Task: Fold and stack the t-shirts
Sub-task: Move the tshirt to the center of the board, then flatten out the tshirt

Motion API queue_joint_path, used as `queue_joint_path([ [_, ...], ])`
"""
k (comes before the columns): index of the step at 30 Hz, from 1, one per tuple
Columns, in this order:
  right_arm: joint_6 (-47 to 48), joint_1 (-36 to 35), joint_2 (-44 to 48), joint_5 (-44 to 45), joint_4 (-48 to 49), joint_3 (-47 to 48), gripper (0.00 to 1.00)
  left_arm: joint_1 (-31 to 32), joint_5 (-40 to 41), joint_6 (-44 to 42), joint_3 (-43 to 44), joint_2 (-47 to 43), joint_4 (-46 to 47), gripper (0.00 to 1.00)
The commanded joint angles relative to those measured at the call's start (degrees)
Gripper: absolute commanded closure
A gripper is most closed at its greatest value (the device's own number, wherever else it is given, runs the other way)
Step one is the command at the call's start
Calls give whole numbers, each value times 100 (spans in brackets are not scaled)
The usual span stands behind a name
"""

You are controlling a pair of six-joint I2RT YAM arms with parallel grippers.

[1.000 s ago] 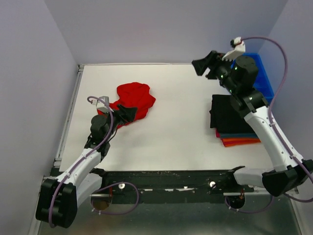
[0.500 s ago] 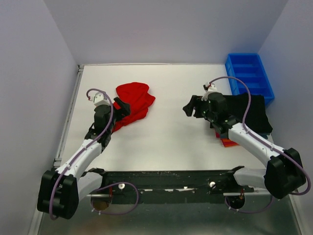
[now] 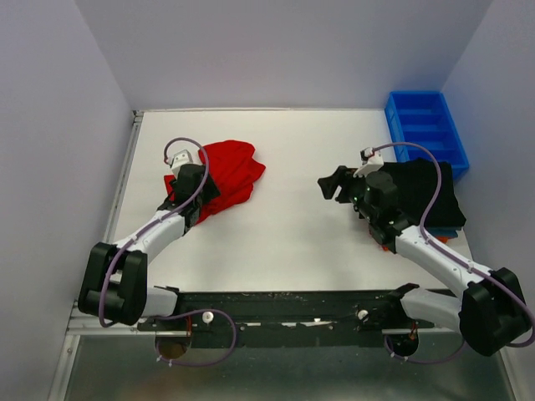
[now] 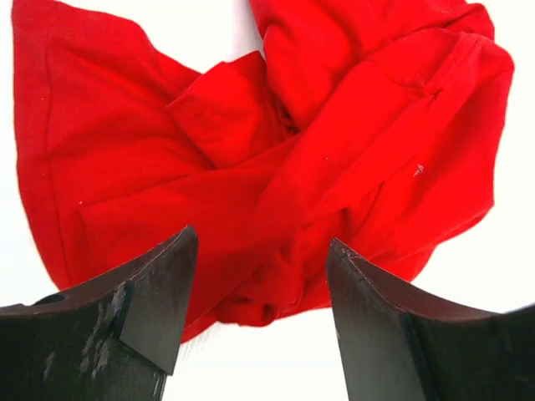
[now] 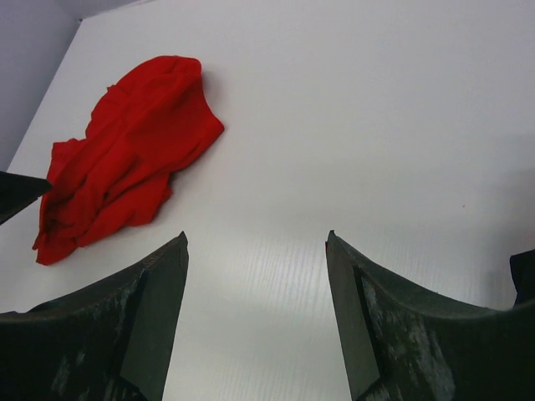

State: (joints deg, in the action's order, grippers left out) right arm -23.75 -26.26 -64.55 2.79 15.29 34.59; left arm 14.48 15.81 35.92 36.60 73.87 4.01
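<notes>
**White table, one red heap, one tidy stack**

Pale lilac-grey walls [image 3: 276,50] close off the left, far and right sides of a matte white table [image 3: 292,242]. Through my right wrist camera its top shows fine parallel ridges. A metal rail [image 3: 117,200] runs along the left edge. A bright blue plastic bin [image 3: 426,125], long and split into compartments, sits in the far right corner.

The red t-shirt [image 3: 227,171] lies on the left half of the table, crumpled into a soft lump. It is a thin, dull knit with deep folds, one turned-over flap and a stitched hem along its edges. My left claw [image 4: 257,251] hangs over the near left side of this heap. Its two black, scuffed fingers [image 4: 159,292] stand well apart, with red cloth showing in the gap between them. I cannot tell whether the tips touch the fabric.

On the right, near the bin, lies the folded stack [image 3: 418,200]. A flat black shirt [image 3: 435,188] is on top, a blue layer [image 3: 451,231] peeks out beneath it, and an orange layer [image 3: 386,245] shows at the near edge. My right arm reaches across this pile. My right claw [image 5: 256,241] sits just left of it, pointing towards the red heap. Its jaws are spread wide and hold nothing, with only bare table between them.
</notes>
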Motion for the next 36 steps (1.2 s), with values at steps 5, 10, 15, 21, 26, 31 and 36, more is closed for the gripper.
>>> queue_joint_path([
  [5, -104, -19, -110, 90, 290, -22, 26, 20, 28, -349, 690, 909, -330, 39],
  [10, -139, -19, -215, 99, 273, 13, 26, 20, -228, -472, 1024, 1314, -392, 96],
  [15, -183, -19, -303, 73, 220, 74, 26, 151, 70, -604, 1227, 1052, -840, 100],
  [21, -236, -19, -242, 187, 247, 22, 26, 738, -491, -385, 1700, 682, -1086, 100],
  [26, -472, -19, 135, 1002, 1, -101, 27, 1863, -798, -165, 3112, 1120, -1375, 100],
  [31, -684, -19, 724, 1847, 132, -523, 27, 2077, -1212, -296, 6860, 2007, -3226, 100],
  [36, -684, -19, 796, 1927, 167, -559, 27, 1315, -1570, 35, 11163, 2957, -5006, 100],
])
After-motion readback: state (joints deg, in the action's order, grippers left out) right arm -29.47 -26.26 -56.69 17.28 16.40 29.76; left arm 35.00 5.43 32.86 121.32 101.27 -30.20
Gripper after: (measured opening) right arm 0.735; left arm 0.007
